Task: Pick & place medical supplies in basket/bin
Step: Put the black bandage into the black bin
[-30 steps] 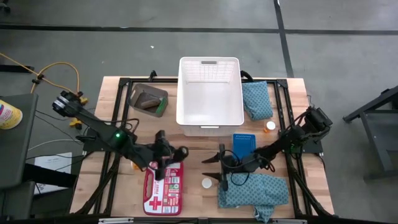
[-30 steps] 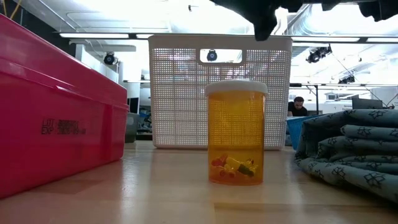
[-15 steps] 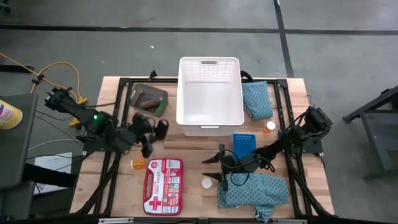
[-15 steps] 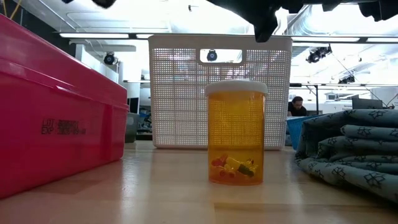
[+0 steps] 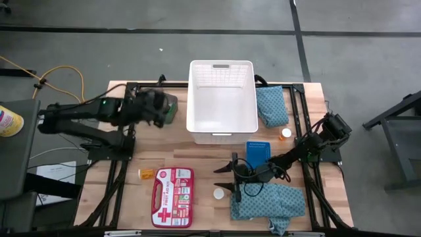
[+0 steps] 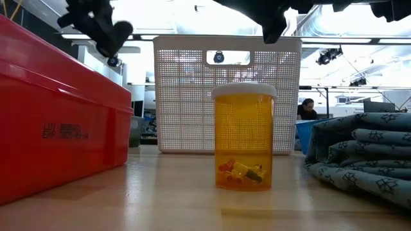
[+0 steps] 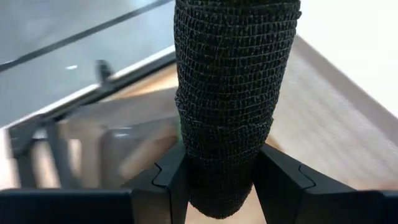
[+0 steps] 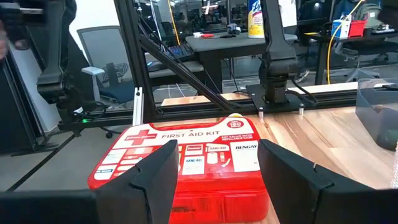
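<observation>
My left gripper (image 5: pixel 160 109) hangs over the small dark bin (image 5: pixel 146 100) at the table's far left, shut on a black roll (image 7: pixel 233 93). It shows as a dark shape high up in the low view (image 6: pixel 106 29). The white latticed basket (image 5: pixel 222 99) stands at the far middle. My right gripper (image 5: pixel 227 176) waits open and level near the table's middle, beside the orange bottle (image 6: pixel 244 138) with its white cap (image 5: pixel 218 193). One teal cloth (image 5: pixel 271 105) lies right of the basket, another (image 5: pixel 270 201) at the near right. My left gripper pinches the black roll between its two fingers, on the roll's sides near one end (image 7: pixel 217 180). The rest of the roll sticks out forward past the fingertips. The fingers slant downward, coming from the table's left. The roll is lifted clear of everything.
A red first aid kit (image 5: pixel 172 196) lies at the near left, with a small orange piece (image 5: pixel 146 173) beside it. A flat blue tray (image 5: pixel 258 153) sits near the middle, and a second orange bottle (image 5: pixel 285 133) stands to its right.
My left gripper has swung from above the first aid kit toward the table's far left and now hangs over the bin. It has turned and rolled on the way, carrying the black roll. My right gripper has kept still.
</observation>
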`<state>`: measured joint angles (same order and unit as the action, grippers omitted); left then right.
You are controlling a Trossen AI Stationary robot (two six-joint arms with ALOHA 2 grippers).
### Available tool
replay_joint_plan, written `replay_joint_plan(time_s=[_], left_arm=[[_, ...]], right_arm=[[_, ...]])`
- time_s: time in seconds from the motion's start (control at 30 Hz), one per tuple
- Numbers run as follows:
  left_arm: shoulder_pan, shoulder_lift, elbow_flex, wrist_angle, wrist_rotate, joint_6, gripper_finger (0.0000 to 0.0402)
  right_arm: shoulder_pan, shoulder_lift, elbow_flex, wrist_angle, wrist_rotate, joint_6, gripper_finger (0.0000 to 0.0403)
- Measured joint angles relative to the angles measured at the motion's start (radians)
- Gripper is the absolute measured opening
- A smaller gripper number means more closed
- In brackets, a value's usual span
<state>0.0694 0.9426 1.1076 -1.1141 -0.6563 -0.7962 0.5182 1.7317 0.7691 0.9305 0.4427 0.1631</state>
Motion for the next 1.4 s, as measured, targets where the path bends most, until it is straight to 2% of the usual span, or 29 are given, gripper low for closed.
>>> replay_joint_plan(time_s=[0.17,0.33,0.5,0.6,0.7,0.8,1.07,1.2,1.4], left_arm=[[0.201,0.026,0.000,0.014,0.010,0.110,0.0140],[0.372,0.063,0.000,0.107,0.109,0.235,0.0140],[0.498,0.129,0.000,0.184,0.175,0.331,0.0140],[0.569,0.193,0.000,0.173,0.187,0.374,0.0140],[0.626,0.276,0.000,0.148,0.262,0.406,0.0140],[0.651,0.376,0.000,0.130,0.305,0.444,0.0140],[0.655,0.595,0.000,0.066,0.249,0.486,0.0140],[0.652,0.624,0.000,0.068,0.206,0.487,0.0140],[0.653,0.612,0.000,0.066,0.207,0.494,0.0140]], right_arm=[[0.000,0.000,0.000,0.000,0.000,0.001,0.0207],[0.000,0.000,0.000,-0.013,0.000,0.000,0.0207],[0.000,0.000,0.000,-0.018,0.000,0.000,0.0207],[0.000,0.000,0.000,-0.029,0.000,0.000,0.0207],[0.000,0.000,0.000,-0.044,0.000,0.001,0.0207],[0.000,0.000,0.000,-0.060,0.000,0.001,0.0207],[-0.001,0.000,0.000,-0.061,0.000,0.021,0.0207],[-0.001,0.000,0.000,-0.071,0.000,0.028,0.0207],[-0.001,0.000,0.000,-0.090,0.000,0.028,0.0207]])
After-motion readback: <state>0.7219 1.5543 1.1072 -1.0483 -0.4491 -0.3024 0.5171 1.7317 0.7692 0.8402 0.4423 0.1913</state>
